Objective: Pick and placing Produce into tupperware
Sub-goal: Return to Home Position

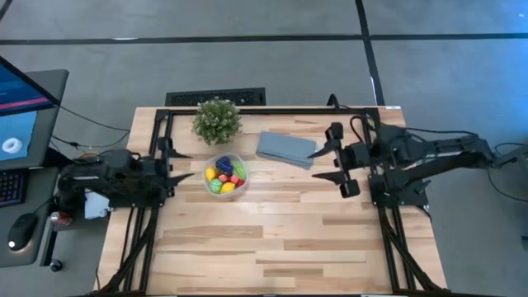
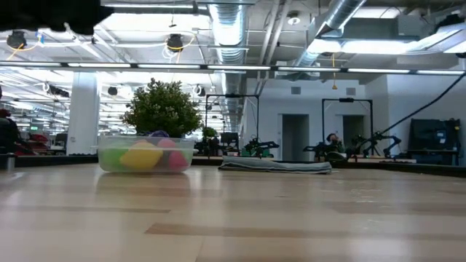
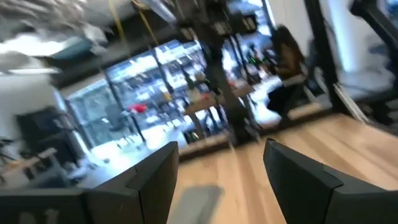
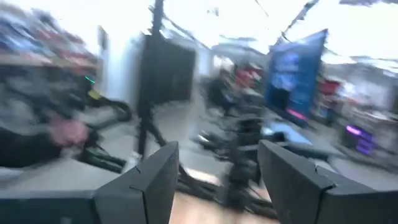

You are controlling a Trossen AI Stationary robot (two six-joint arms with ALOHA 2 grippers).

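Produce (image 1: pixel 224 175) sits in tub (image 1: pixel 208 186); left gripper (image 1: pixel 180 165) and right gripper (image 1: pixel 323 163) flank it, part open, empty. Risk: a low swing clips the tub.

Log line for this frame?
left gripper: open, empty, left of tupperware | right gripper: open, empty, right of cloth | produce: in tupperware | loose produce: none seen

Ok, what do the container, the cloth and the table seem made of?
Tupperware: likely clear, slightly frosted plastic; the coloured produce shows through its wall. Cloth: matte grey-blue fabric, apparently soft, lying in flat folds. Table: light wood planks, with visible grain and seams.
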